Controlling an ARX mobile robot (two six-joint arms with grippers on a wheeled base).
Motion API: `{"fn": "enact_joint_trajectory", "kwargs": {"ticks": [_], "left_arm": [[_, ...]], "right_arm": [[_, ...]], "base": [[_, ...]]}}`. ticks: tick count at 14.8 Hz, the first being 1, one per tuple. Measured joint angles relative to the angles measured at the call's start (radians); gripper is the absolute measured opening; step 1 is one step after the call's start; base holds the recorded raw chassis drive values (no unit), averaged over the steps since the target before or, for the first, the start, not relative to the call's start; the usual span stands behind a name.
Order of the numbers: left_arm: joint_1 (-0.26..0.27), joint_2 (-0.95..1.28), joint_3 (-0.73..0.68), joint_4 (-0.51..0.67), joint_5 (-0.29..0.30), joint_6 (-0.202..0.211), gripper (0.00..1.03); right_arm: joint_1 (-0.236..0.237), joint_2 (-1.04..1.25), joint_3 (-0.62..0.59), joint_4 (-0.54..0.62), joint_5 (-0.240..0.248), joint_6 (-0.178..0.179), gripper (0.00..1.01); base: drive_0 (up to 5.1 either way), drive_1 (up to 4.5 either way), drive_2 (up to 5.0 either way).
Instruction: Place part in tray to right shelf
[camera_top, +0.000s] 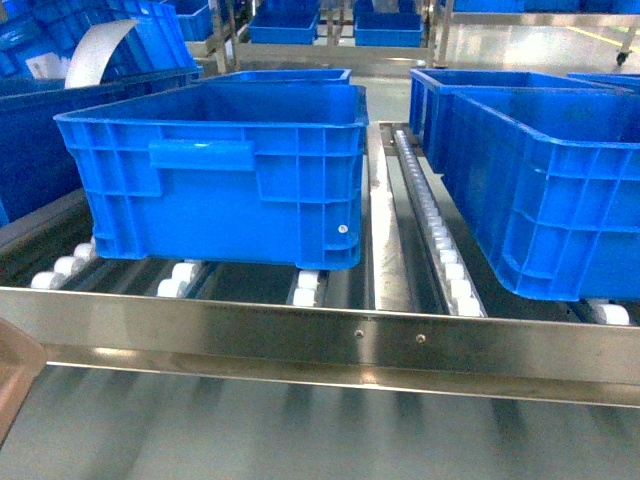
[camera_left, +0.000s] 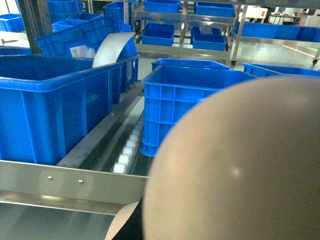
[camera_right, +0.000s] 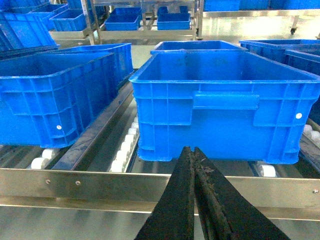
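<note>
Two blue crates (camera_top: 215, 175) are facing us as we are carrying the part (camera_left: 235, 165) toward the right shelf (camera_top: 320, 330), right gripper (camera_right: 194, 152) pinched empty, left grip mostly hidden, part in view.

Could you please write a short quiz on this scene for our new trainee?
1. True or false: the right gripper is shut with nothing held in it.
2. What do the blue crates stand on? A) white rollers B) a red table C) the floor
3. Fill in: in the left wrist view, the big rounded beige surface filling the lower right is the ____.

Key: 1 true. 2 A. 3 part.
</note>
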Motion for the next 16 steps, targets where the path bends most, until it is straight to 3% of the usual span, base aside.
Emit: {"fn": "enact_joint_trajectory", "kwargs": {"ticks": [5, 6, 7, 8, 16], "left_arm": [[0.0, -0.095, 0.0, -0.107, 0.0, 0.0, 0.13], [0.0, -0.214, 0.0, -0.272, 0.001, -0.001, 0.13], [0.0, -0.238, 0.0, -0.231, 0.001, 0.0, 0.13], [0.0, -0.238, 0.0, -0.264, 0.004, 0.001, 0.13], [0.0, -0.238, 0.0, -0.254, 0.0, 0.002, 0.13]], "right_arm": [[0.0, -0.094, 0.0, -0.093, 0.0, 0.0, 0.02], [0.0, -0.113, 0.0, -0.113, 0.0, 0.0, 0.02], [0.0, -0.2, 0.0, -0.248, -0.003, 0.0, 0.02], [0.0, -0.281, 0.0, -0.277, 0.0, 0.0, 0.02], [-0.004, -0.28, 0.0, -0.288, -0.002, 0.0, 0.02]], "base": [[0.0, 0.0, 0.0], [0.0, 0.0, 0.0], [0.0, 0.0, 0.0], [0.0, 0.0, 0.0], [0.0, 0.0, 0.0]]}}
